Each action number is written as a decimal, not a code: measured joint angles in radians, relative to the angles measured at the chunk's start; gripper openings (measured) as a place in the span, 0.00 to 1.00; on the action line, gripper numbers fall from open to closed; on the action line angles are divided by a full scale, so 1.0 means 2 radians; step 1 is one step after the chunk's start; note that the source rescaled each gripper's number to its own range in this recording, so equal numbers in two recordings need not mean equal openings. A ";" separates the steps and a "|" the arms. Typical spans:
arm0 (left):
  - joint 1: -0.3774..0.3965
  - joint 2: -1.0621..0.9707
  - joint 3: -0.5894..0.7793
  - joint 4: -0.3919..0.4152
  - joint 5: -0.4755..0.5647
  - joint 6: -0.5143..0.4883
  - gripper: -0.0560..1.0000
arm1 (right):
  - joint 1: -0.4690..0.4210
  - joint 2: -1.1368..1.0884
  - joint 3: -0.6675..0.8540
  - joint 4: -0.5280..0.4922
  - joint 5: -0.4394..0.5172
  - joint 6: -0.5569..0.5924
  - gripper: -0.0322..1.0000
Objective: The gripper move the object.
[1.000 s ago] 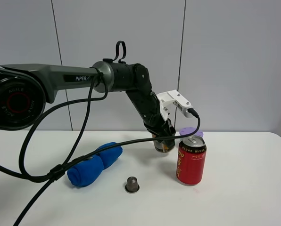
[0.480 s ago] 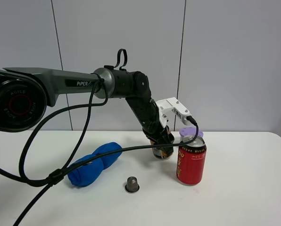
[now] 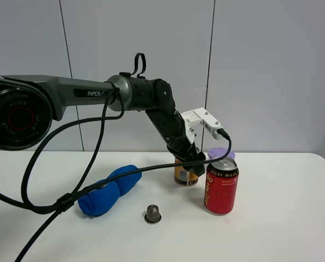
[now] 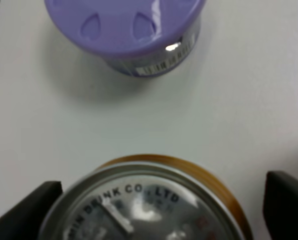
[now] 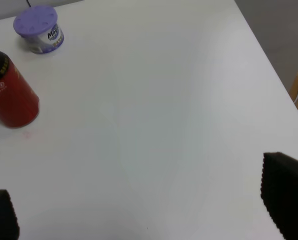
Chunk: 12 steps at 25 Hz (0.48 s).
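The short gold can [image 3: 184, 176] with a silver top stands upright on the white table [image 3: 282, 218], just left of the taller red can [image 3: 221, 186]. My left gripper [image 3: 191, 162] has its open fingers around the gold can's top. In the left wrist view the gold can [image 4: 144, 205] sits between the two black fingers [image 4: 36, 210], which are spread wide; the right one stands clear of its side. My right gripper [image 5: 144, 210] is open and empty over bare table and does not show in the exterior view.
A purple-lidded tub [image 3: 221, 154] stands just behind the cans and also shows in both wrist views [image 4: 126, 30] [image 5: 37, 30]. A rolled blue cloth [image 3: 109, 190] and a small dark capsule [image 3: 152, 213] lie left of the cans. The red can [image 5: 9, 95] shows in the right wrist view.
The left gripper lowered the gold can to the table, then opened. More of the can now shows below the fingers.
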 joint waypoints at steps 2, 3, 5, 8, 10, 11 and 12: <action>0.000 -0.015 -0.001 0.011 0.018 0.003 0.68 | 0.000 0.000 0.000 0.000 0.000 0.000 1.00; 0.000 -0.027 -0.003 0.017 0.026 0.003 0.68 | 0.000 0.000 0.000 0.000 0.000 0.000 1.00; 0.000 -0.053 -0.011 0.034 0.052 -0.001 0.68 | 0.000 0.000 0.000 0.000 0.000 0.000 1.00; 0.001 -0.104 -0.023 0.053 0.096 -0.023 0.68 | 0.000 0.000 0.000 0.000 0.000 0.000 1.00; 0.004 -0.136 -0.025 0.064 0.130 -0.036 0.68 | 0.000 0.000 0.000 0.000 0.000 0.000 1.00; 0.007 -0.153 -0.025 0.072 0.150 -0.040 0.68 | 0.000 0.000 0.000 0.000 0.000 0.000 1.00; 0.011 -0.168 -0.025 0.081 0.171 -0.043 0.68 | 0.000 0.000 0.000 0.000 0.000 0.000 1.00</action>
